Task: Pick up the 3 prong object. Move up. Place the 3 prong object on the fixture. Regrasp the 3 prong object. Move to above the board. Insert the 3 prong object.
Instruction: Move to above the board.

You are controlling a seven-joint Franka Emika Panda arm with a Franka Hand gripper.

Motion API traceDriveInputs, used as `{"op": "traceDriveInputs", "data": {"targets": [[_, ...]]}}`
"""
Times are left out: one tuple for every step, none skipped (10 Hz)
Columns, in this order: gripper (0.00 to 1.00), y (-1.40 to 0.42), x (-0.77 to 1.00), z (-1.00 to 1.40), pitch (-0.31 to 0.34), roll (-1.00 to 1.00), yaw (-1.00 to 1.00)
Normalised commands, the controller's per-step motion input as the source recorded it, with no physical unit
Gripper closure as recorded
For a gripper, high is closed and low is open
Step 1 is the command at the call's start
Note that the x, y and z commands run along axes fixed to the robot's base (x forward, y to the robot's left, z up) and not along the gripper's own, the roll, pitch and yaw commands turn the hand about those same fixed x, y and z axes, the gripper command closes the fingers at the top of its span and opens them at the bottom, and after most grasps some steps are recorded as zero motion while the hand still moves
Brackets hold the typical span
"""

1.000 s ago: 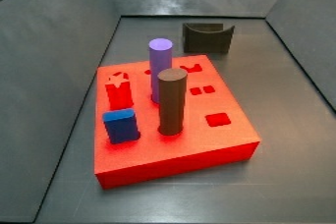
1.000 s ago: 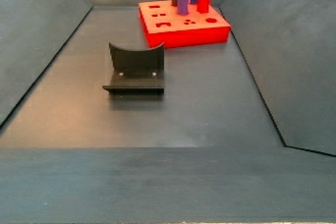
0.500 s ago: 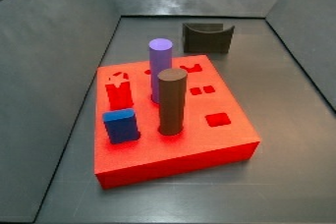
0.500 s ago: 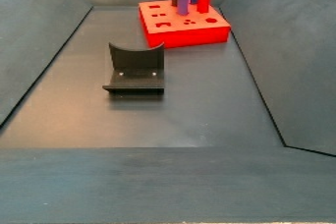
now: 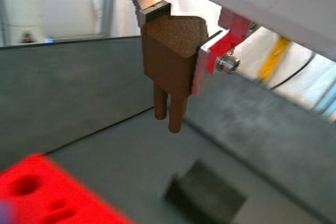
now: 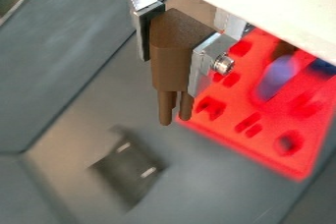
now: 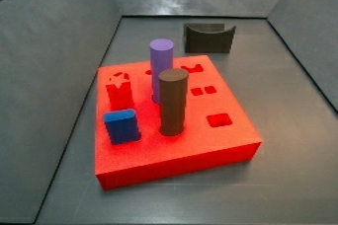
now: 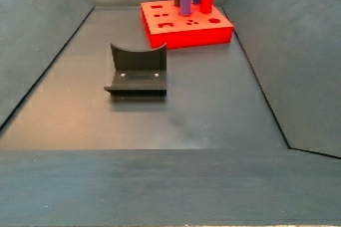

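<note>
In both wrist views my gripper [image 5: 178, 43] [image 6: 171, 51] is shut on the 3 prong object [image 5: 171, 66] [image 6: 168, 66], a dark-brown piece with its prongs pointing down. It hangs well above the floor. Below it, the dark fixture [image 5: 203, 191] [image 6: 129, 167] and the red board [image 5: 46, 198] [image 6: 269, 105] show in the wrist views. The gripper is out of frame in both side views. There the board [image 7: 172, 120] [image 8: 186, 24] and the fixture [image 7: 209, 37] [image 8: 136, 69] stand apart on the grey floor.
On the board stand a tall brown cylinder [image 7: 172, 101], a purple cylinder [image 7: 161, 61], a red piece [image 7: 119, 94] and a small blue block [image 7: 122, 126]. Sloping grey walls [image 8: 40, 62] enclose the floor.
</note>
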Motion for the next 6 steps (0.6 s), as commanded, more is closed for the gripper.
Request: {"op": "traceDriveInputs", "data": {"targets": [[1.00,-1.00,-0.53,0.05,-0.015,-1.00,0.00],[1.00,-1.00,-0.55,0.05,-0.024,-1.00,0.00],[1.00,-0.75,-0.44,0.03,-0.039,-0.93,-0.01],[1.00,-0.49,-0.31,0.02,-0.037,-0.71,-0.01],[1.00,-0.20,-0.16,0.01,-0.033,-0.43,0.00],[1.00,-0.13,-0.11,0.00,-0.027,-0.33,0.00]]}}
